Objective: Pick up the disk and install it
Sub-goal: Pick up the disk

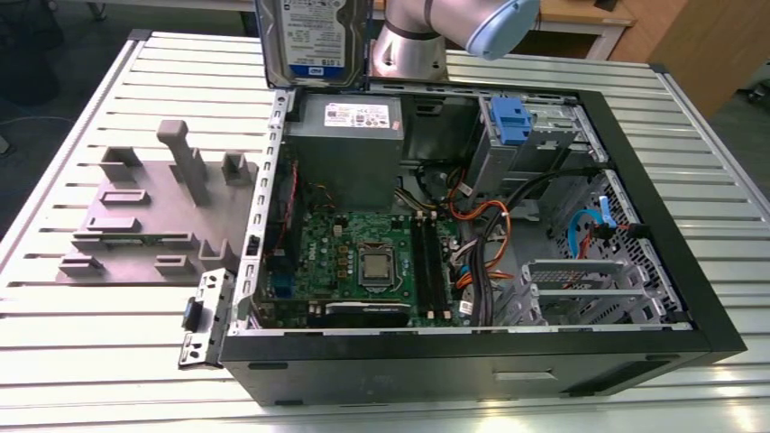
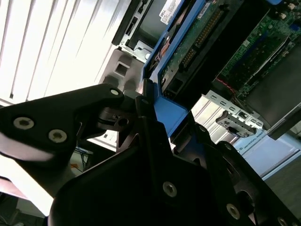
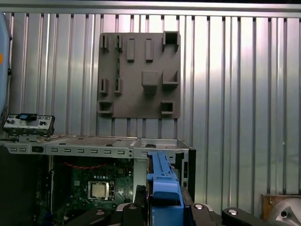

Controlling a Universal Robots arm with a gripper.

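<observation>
So the flat silver metal hard drive with the white-and-blue label [image 1: 310,36] is up in the air. It's standing on edge, label side facing the exterior view, right above the far corner of the open black computer case [image 1: 481,370] on the exterior view's left. Its blue plastic rail frame [image 3: 162,182] is pinched in the black gripper [image 2: 149,102], and the second wrist view shows the drive's green circuit board underside [image 2: 195,35].

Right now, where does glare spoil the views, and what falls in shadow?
Exterior view: glare on the table slats; second wrist view: the slats burn out white, and the gripper holding the disk is a dark silhouette; first wrist view: soft streaks, no washout.
</observation>
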